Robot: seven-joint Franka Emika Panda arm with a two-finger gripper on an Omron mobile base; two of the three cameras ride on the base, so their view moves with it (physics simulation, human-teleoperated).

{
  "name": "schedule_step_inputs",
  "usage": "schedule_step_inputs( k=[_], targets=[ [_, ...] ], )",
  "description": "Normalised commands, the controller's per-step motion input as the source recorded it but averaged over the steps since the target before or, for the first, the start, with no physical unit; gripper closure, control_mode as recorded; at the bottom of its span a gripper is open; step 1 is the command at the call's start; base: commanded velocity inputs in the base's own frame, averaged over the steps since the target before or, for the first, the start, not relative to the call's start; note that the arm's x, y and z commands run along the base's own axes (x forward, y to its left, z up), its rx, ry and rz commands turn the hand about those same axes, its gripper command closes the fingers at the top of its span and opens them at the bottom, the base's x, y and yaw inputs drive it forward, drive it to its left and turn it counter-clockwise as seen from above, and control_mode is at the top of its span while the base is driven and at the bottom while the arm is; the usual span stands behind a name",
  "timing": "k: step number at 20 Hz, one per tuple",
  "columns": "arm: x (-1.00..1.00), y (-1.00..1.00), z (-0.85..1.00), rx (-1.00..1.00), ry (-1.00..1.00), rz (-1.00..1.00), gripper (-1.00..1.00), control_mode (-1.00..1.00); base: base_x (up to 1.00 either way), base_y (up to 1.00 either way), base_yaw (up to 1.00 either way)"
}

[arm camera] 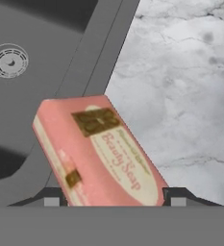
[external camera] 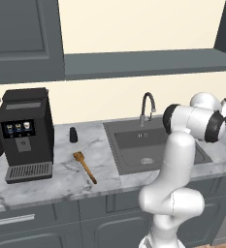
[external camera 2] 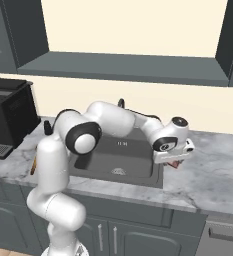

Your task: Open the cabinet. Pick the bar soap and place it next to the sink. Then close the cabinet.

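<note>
Hand view: the bar soap [arm camera: 96, 151] is seen clamped between the two fingertips [arm camera: 51, 198] of the gripper [arm camera: 114, 201], its long axis running diagonally from upper left to lower right, labelled face turned up. It is held above the right rim of the sink [arm camera: 31, 72], partly over the marble counter [arm camera: 180, 86]. Right base view: the gripper [external camera 2: 175, 163] is placed low just right of the sink [external camera 2: 113, 155], with bare counter [external camera 2: 213, 175] stretching to the right. Overhead, the cabinet [external camera 2: 123, 67] is left open, its shelf exposed.

Bar soap [arm camera: 101, 151] between jaws — over sink [arm camera: 46, 57] rim
</note>
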Motion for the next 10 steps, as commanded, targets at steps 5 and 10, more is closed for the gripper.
schedule_step_inputs(
  k=[5,10],
  targets=[
    [0.19,0.0,-0.1,0.0,0.0,0.0,1.0,-1.0,0.0,0.0,0.0],
    [0.0,0.0,0.0,0.0,0.0,0.0,-1.0,-1.0,0.0,0.0,0.0]
  ],
)
